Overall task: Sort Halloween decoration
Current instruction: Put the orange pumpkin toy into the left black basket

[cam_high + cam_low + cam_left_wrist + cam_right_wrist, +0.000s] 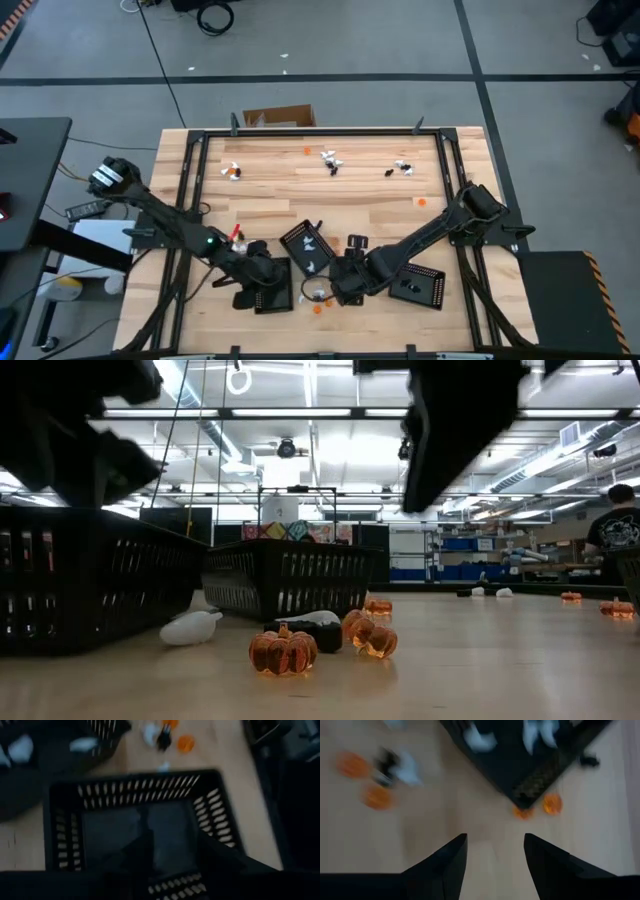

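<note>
Currently right gripper [495,851] released, empty, above bare wood beside middle tray [307,247] near front edge. Left gripper [262,277] over left tray [135,827]; grip state unclear. Pumpkins [283,651], white and black pieces clustered near front edge; more along back edge [331,160]. Risk: pumpkins round, could roll from closing fingers; crowded pieces, two grabbed together.

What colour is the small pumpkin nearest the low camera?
Translucent orange pumpkin, seen best in the low view.

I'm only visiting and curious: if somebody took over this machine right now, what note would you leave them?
Right claw: open, empty, above bare table near the middle tray.
Left claw: over the left tray, which looks empty; grip unclear.
Done: a few white pieces lie in the middle tray.
Left: orange pumpkins and mixed pieces near the trays, plus scattered clusters at the far side.
</note>
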### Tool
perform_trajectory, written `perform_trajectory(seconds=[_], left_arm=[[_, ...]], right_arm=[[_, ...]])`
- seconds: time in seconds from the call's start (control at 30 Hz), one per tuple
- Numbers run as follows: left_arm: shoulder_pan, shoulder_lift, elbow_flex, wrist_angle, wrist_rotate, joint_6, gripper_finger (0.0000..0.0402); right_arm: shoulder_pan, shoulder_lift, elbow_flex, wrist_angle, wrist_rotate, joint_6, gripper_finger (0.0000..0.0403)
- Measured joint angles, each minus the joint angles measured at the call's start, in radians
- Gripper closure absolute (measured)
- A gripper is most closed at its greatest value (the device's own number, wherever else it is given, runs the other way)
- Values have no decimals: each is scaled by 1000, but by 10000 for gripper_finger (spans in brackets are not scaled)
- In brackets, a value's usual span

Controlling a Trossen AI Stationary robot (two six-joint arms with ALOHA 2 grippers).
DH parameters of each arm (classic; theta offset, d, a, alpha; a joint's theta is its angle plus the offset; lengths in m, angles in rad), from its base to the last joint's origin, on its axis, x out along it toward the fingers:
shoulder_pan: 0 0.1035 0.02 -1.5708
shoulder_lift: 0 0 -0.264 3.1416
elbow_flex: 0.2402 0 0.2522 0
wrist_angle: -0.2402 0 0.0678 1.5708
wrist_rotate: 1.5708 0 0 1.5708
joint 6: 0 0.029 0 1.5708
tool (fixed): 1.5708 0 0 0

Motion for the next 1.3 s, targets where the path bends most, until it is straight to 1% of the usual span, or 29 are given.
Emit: perform_trajectory(seconds=[0.13, 0.27, 0.4, 0.6, 0.77, 1.03, 1.3], left_arm=[[-48, -27, 0, 28, -83, 28, 246], [-98, -27, 1, 9, -95, 6, 246], [-133, -24, 1, -22, -98, -16, 246], [-139, -24, 1, -34, -102, -34, 246], [-140, -24, 1, -35, -102, -38, 246], [-140, -24, 1, -62, -102, -42, 246], [-140, -24, 1, -79, -102, -51, 246]], right_arm=[[-58, -6, -119, 147, 1, 16, 199], [-105, -11, -202, 298, -57, 20, 197], [-109, -6, -241, 365, -38, 7, 197], [-106, -3, -244, 386, 44, -19, 196], [-106, -3, -265, 404, 42, -42, 197], [-107, -1, -341, 567, 49, -56, 197], [-120, -5, -386, 628, 46, -49, 201]])
